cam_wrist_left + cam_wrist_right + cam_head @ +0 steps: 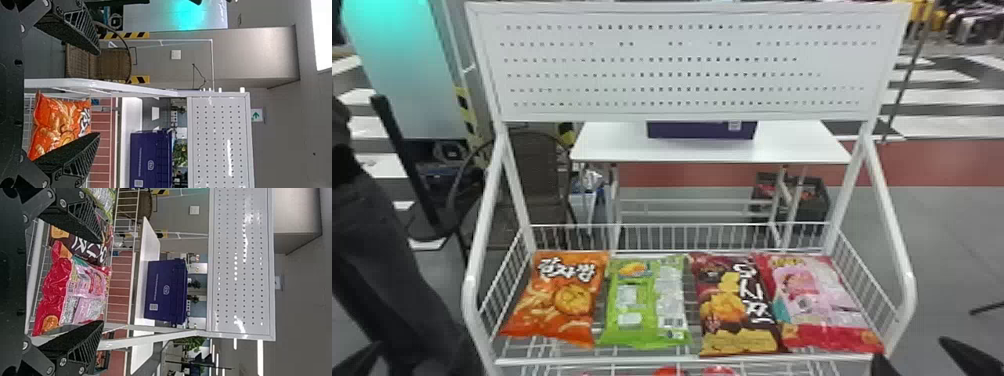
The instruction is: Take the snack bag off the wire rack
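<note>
Head view cuts off the right gripper (910,348) along the bottom.

The left pincer (359,358) and right pincer (912,348) stand open at the head view's bottom edge.

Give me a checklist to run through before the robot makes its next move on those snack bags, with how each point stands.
1. Right end effector open, nothing in it: ok.
2. Left end effector open, nothing in it: ok.
3. Bags lying on the wire rack: ok; orange bag, green bag, brown bag and pink-and-red bag, in a row from the robot's left.
4. Target known: cannot tell; the task says only "the snack bag", and four lie there.
5. Pink-and-red bag clear of its neighbour: not ok; its edge meets the brown bag.
6. A bag already gripped: not ok; none is held.
</note>
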